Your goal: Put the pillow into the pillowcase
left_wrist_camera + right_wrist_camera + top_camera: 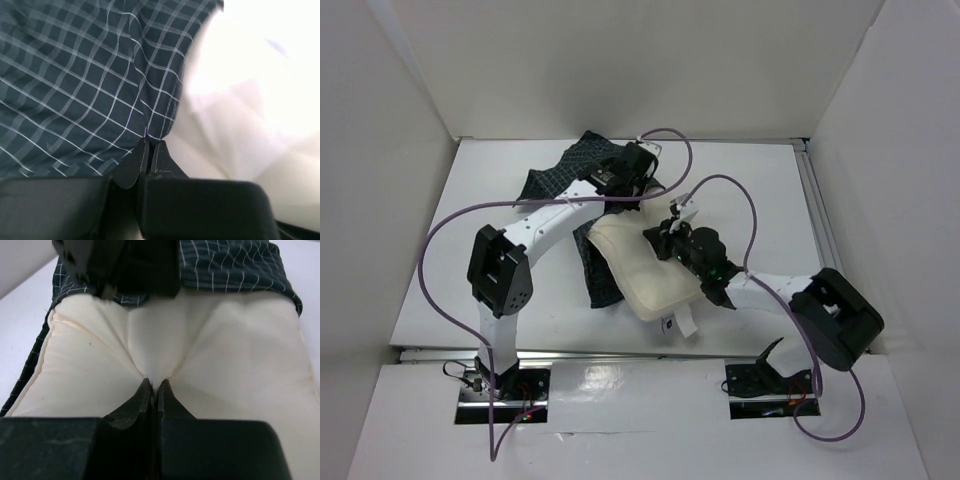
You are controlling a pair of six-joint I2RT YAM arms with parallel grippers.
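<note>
The cream pillow [645, 265] lies mid-table, partly on the dark checked pillowcase [560, 175], which spreads to the back left and shows under the pillow's left side [600, 280]. My left gripper [620, 185] is shut on the pillowcase's edge [150, 75], right beside the pillow [240, 110]. My right gripper [665, 240] is shut on a pinched fold of the pillow [155, 350]. In the right wrist view the pillowcase [235, 265] lies over the pillow's far end, and the left gripper [120, 265] sits there. A small white tag [685, 322] hangs at the pillow's near end.
White walls enclose the table on the left, back and right. A metal rail [620, 352] runs along the near edge. Purple cables loop over both arms [720, 185].
</note>
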